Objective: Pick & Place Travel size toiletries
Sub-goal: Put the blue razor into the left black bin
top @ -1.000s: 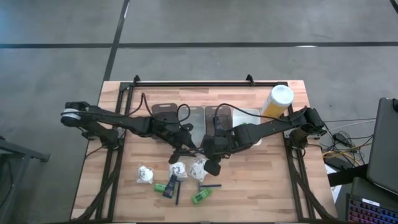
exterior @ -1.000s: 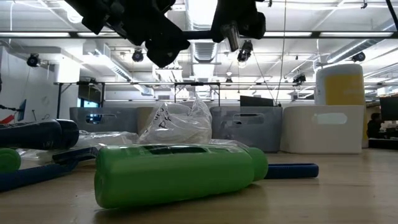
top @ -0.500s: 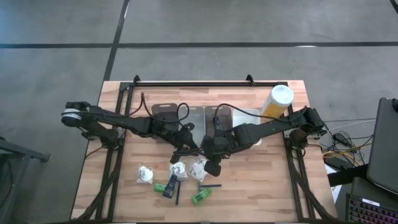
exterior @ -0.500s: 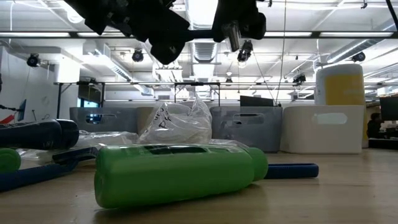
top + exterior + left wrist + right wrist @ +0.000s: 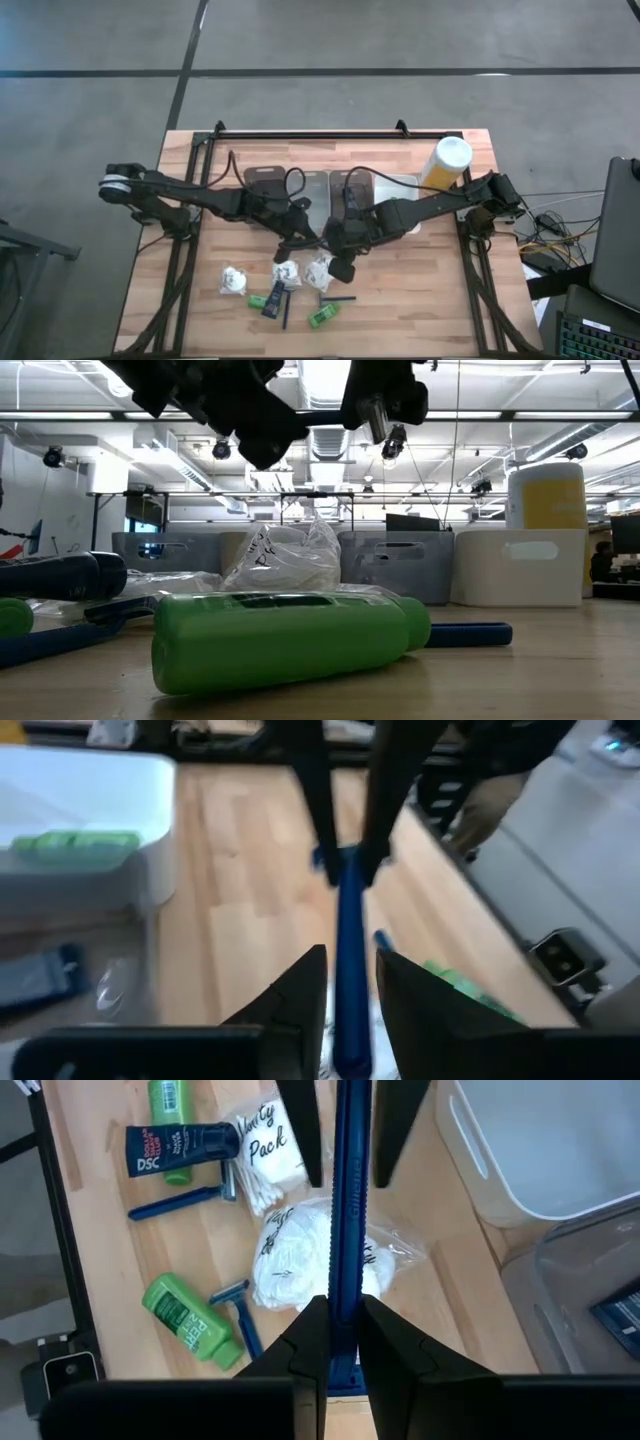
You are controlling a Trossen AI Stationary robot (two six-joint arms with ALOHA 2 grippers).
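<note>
A thin dark blue razor stick (image 5: 350,1200) hangs in the air above the table's middle, spanning between my two grippers. My right gripper (image 5: 343,1330) is shut on one end and my left gripper (image 5: 350,990) is closing around the other. They meet tip to tip in the high view, left (image 5: 300,240) and right (image 5: 328,244). Below them lie white crinkly bundles (image 5: 295,1260), green bottles (image 5: 190,1320) (image 5: 258,300), a dark tube (image 5: 180,1148) and more blue razors (image 5: 180,1202), all flat on the wood. My left gripper has the razor stick between its two part-open fingers (image 5: 300,1000) at the end (image 5: 350,970) away from the right gripper. The stick runs straight out ahead of the fingers, lengthwise, clear of the table. My right gripper pinches the stick's other end (image 5: 345,1305) between its two fingers (image 5: 310,1340), slanting down from the table's right side. The stick sticks out ahead along the fingers and is lifted clear of the toiletries below.
Grey trays (image 5: 265,180) (image 5: 345,185) and a white tray (image 5: 400,185) stand behind the grippers. One white tray (image 5: 150,820) holds green bottles (image 5: 75,845). A tall yellow bottle (image 5: 447,160) stands at the far right. Bare wood lies at the near right.
</note>
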